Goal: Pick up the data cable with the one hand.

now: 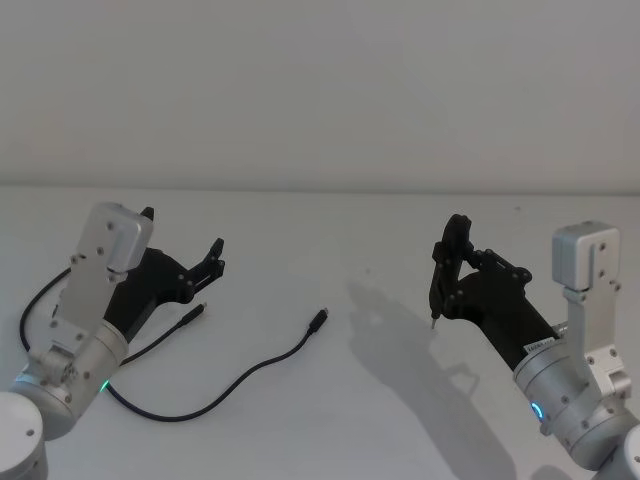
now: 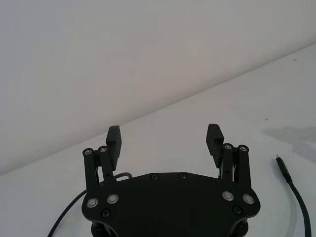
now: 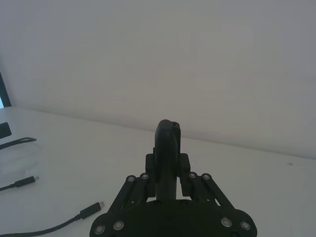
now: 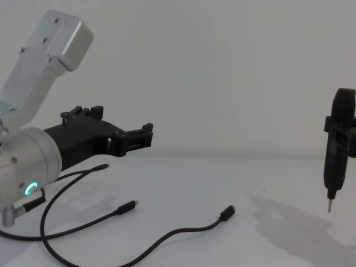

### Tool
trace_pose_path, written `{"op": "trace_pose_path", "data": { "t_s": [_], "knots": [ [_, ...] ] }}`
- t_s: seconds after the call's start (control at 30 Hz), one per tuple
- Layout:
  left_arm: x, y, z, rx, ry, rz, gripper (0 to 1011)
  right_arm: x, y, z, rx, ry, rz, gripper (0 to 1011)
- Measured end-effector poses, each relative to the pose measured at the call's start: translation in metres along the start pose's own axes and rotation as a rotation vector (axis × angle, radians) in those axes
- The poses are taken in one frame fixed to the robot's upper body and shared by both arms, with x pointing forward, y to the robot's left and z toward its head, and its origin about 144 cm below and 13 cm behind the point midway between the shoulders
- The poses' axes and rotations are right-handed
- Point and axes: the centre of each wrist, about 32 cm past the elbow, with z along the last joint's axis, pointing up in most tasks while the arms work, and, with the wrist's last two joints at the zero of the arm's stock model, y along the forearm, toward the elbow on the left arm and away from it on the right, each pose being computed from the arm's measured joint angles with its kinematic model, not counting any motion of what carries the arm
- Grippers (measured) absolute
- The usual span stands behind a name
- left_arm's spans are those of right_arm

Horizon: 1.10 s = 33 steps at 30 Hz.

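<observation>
White desk (image 1: 300, 225) carries everything. Over its left side the left gripper (image 1: 183, 232) hovers empty, fingers spread wide, which looks like readiness to close on a thin cord. Toward the right edge the right gripper (image 1: 455, 270) clamps a pen-like tool (image 4: 335, 156), tip down and clear of the surface, out of the way. The data cable (image 1: 245, 373) lies flat, curving from the near left corner to mid-desk, and its blocky plug (image 1: 320, 318) lies free beyond the open fingers. The cable's other end lies nearer the gripper, so aim matters.
</observation>
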Motion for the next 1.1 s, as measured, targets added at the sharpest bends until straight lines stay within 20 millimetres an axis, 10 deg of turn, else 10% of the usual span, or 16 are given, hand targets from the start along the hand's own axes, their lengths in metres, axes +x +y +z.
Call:
{"op": "trace_pose_path", "data": {
  "t_s": [1.1],
  "knots": [
    [0.0000, 0.0000, 0.0000, 0.000, 0.000, 0.000, 1001, -0.0001, 0.0000, 0.0000, 0.000, -0.001, 0.000, 275]
  ]
}}
